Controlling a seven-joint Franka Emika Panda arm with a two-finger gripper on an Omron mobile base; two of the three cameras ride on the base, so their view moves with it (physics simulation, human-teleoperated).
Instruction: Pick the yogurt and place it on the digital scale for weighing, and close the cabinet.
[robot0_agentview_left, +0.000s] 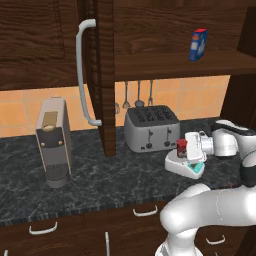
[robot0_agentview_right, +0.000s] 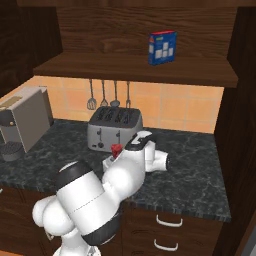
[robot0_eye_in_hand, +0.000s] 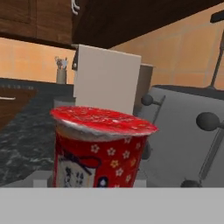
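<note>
The yogurt (robot0_agentview_left: 181, 148) (robot0_agentview_right: 116, 150) is a small red cup with a foil lid, standing upright on the digital scale (robot0_agentview_left: 182, 169) (robot0_agentview_right: 107, 162), a flat white pad with a teal edge in front of the toaster. In the hand view the yogurt (robot0_eye_in_hand: 100, 148) looms very close, dead ahead. My gripper (robot0_agentview_left: 186, 150) (robot0_agentview_right: 121, 151) reaches in level from the right and sits right at the cup; its fingers are hidden, so I cannot tell whether they hold it. The cabinet door (robot0_agentview_left: 102, 75) with its pale bar handle (robot0_agentview_left: 85, 75) stands open, edge-on toward me.
A silver toaster (robot0_agentview_left: 150, 129) (robot0_agentview_right: 114, 127) (robot0_eye_in_hand: 188, 131) stands just behind the scale. A coffee machine (robot0_agentview_left: 54, 142) (robot0_agentview_right: 22, 122) is at the counter's left. A blue box (robot0_agentview_left: 198, 44) (robot0_agentview_right: 162, 47) sits on the cabinet shelf. Utensils hang on the tiled wall.
</note>
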